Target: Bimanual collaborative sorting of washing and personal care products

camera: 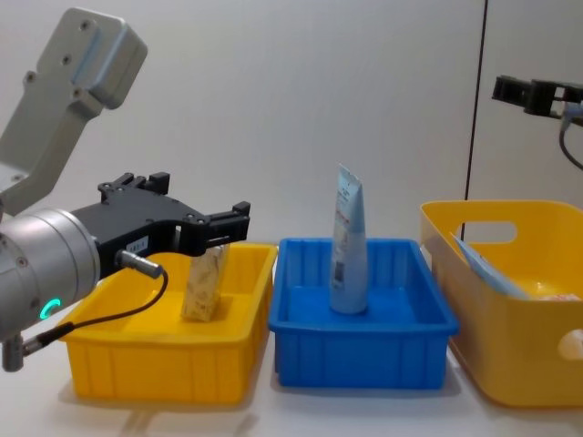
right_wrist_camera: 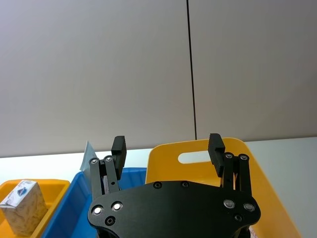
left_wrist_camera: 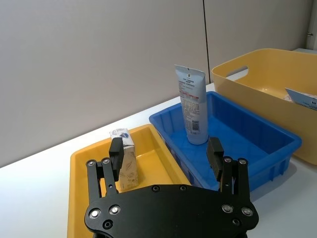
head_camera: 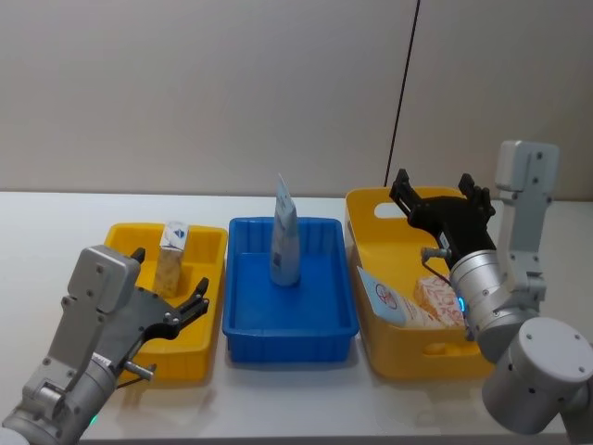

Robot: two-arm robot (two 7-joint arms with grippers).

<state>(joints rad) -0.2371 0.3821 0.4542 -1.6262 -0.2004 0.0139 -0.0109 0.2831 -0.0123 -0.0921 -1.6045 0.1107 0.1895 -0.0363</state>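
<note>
A pale-blue tube [head_camera: 284,246] [left_wrist_camera: 192,106] [camera: 348,246] stands upright in the blue bin [head_camera: 287,336]. In the low yellow tray [head_camera: 209,243] on the left a small beige-yellow packet [head_camera: 172,255] [left_wrist_camera: 126,161] [camera: 205,280] stands on end. The tall yellow bin [head_camera: 367,211] on the right holds a flat pale-blue pouch [head_camera: 382,295] [camera: 487,269] leaning on its wall and a white carton with red-orange print [head_camera: 437,301]. My left gripper [head_camera: 169,278] [left_wrist_camera: 165,148] [camera: 196,205] hovers open over the tray, just short of the packet. Above the tall bin's far rim my right gripper [head_camera: 434,185] [right_wrist_camera: 167,144] is open and holds nothing.
The three containers stand side by side on a white table [head_camera: 56,222] against a plain grey wall. A dark seam [head_camera: 404,83] runs down the wall behind the tall bin. Bare tabletop lies left of the tray and in front of the bins.
</note>
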